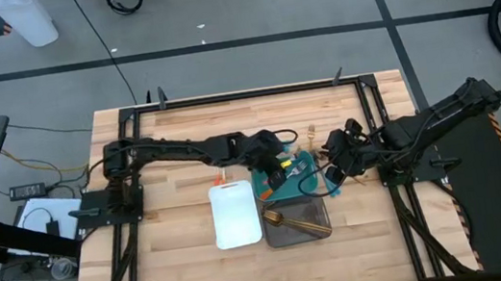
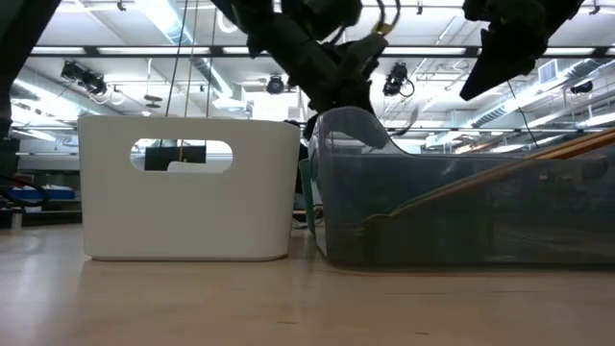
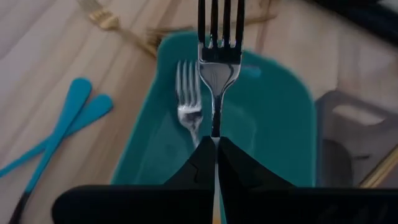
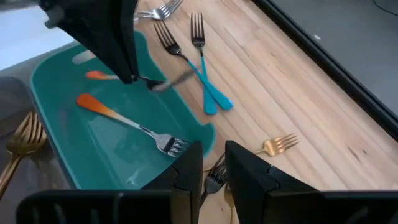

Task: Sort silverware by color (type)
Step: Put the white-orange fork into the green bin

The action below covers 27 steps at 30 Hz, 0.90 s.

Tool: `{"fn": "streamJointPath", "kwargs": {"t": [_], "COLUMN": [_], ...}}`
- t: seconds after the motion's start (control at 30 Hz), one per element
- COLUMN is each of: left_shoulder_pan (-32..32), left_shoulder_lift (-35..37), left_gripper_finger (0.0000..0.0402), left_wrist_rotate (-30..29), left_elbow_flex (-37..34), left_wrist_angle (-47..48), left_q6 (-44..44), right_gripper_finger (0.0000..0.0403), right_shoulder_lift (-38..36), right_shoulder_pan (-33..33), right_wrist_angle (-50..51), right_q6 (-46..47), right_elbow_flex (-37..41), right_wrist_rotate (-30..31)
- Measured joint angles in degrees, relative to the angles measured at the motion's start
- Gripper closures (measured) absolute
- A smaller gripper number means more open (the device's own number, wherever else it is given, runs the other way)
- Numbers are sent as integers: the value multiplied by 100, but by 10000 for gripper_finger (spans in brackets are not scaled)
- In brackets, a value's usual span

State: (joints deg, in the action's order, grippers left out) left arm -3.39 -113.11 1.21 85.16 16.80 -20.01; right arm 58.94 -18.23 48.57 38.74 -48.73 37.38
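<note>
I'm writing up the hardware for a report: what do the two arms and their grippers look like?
Both arms are black, built of jointed, rounded segments with dark cables looped along them. The left arm and right arm sit on black frame mounts at the table's sides. The left gripper has two flat, matte black fingers tapering to wedge tips; the right gripper has the same tapering black fingers. No markings are legible.

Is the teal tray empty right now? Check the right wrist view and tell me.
No: an orange-handled fork lies inside the teal tray, and the left gripper holds a second fork above it.
</note>
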Motion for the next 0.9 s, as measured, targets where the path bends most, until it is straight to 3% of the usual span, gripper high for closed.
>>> {"fn": "streamJointPath", "kwargs": {"t": [0.33, 0.73, 0.9], "left_shoulder_pan": [-47, -54, -53], "left_shoulder_lift": [-974, -1368, -1378], "left_gripper_finger": [390, 387, 341], "left_wrist_rotate": [19, 272, 217], "left_elbow_flex": [1180, 1242, 1242], "left_wrist_angle": [1424, 1395, 1431], "left_q6": [164, 754, 840], "right_gripper_finger": [323, 323, 323], "right_shoulder_lift": [-143, -151, -151], "right_shoulder_pan": [-106, -365, -482], "right_wrist_angle": [36, -2, 13], "right_q6": [12, 126, 182], "right_elbow_flex": [0, 0, 0], "right_wrist_rotate": [-127, 29, 45]}}
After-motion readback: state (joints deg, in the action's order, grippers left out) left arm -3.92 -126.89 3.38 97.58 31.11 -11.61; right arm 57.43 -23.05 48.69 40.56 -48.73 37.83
